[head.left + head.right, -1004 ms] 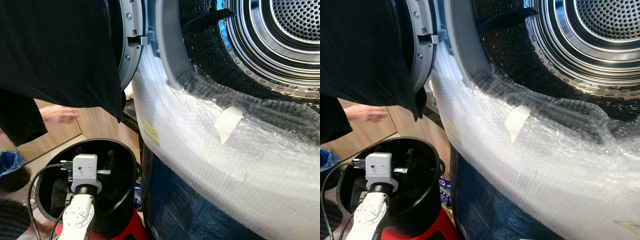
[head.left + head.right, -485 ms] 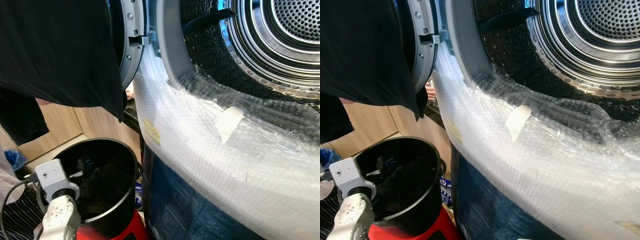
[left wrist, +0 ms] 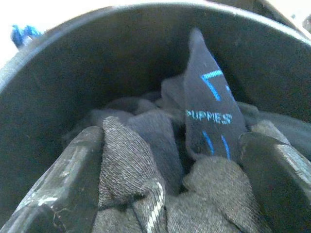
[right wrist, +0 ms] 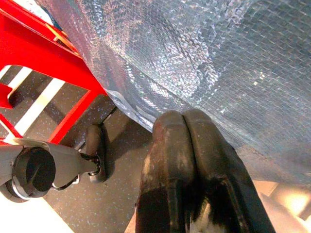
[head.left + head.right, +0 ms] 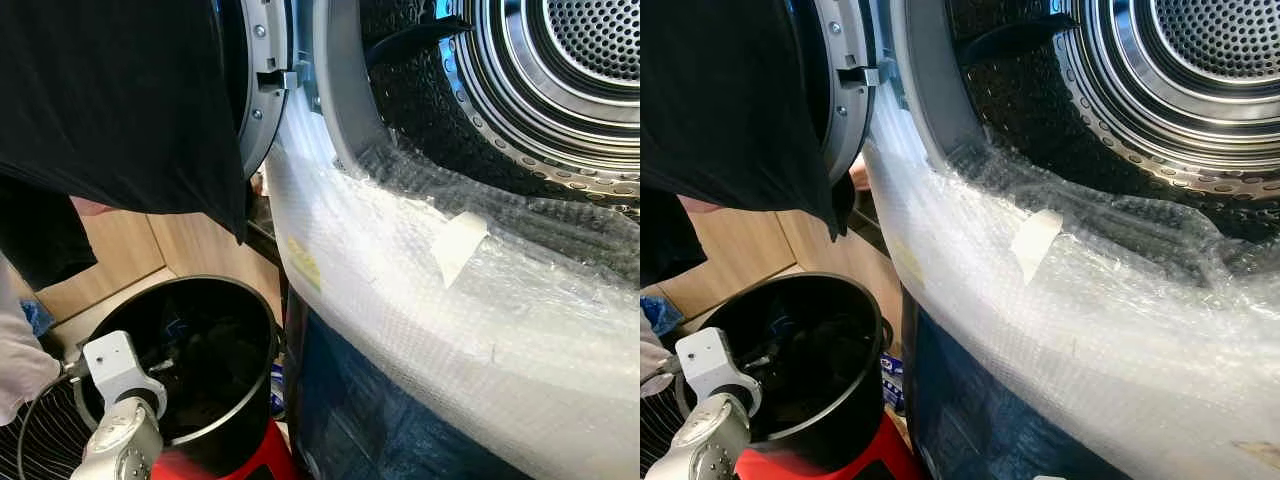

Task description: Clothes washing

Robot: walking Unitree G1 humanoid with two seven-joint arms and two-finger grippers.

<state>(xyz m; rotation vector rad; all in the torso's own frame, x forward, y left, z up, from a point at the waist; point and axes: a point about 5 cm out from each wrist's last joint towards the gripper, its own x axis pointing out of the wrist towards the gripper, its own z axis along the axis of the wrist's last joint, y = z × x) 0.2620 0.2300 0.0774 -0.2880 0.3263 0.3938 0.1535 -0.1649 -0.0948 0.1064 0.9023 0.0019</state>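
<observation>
The big washing machine with its shiny metal drum [image 5: 560, 80] stands open, up and to the right of the left pincer [image 3: 170, 194]. Its front is wrapped in clear bubble plastic [image 5: 420, 300]. The round black plastic bucket [image 5: 255, 330] holds dark grey socks [image 3: 146, 141], right under that pincer's spread, empty fingers [image 3: 58, 189]. It might grab too many socks and drop some. The right pincer [image 4: 187, 145] hangs clenched with nothing in it.

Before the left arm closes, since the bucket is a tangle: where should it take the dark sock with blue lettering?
Likely by the sock's free tip, which stands upright above the other clothes in the black bucket. Come down from above with the open left gripper, jaws either side of the flat tip.
</observation>
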